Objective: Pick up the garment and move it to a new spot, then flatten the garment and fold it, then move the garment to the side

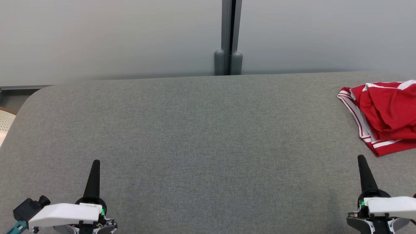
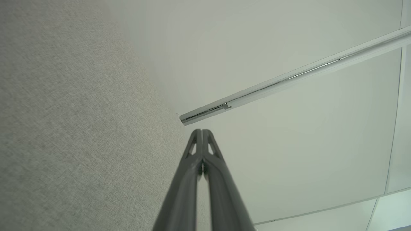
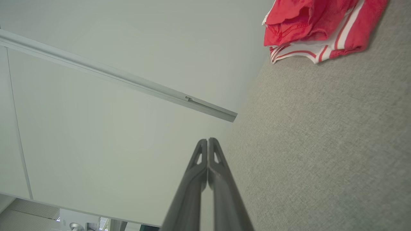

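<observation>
The left gripper (image 1: 96,163) sits at seven o'clock in the head view, the right gripper (image 1: 361,159) at five o'clock; both point toward twelve, fingers pressed tight together.

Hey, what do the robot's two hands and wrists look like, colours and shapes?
The left hand and right hand each have two long, dark grey fingers tapering to a point, with small triangular cut-outs near the tips. Each wrist carries a white housing and a small green light. Beside the left one sits a black knobbed block with a teal end.
</observation>
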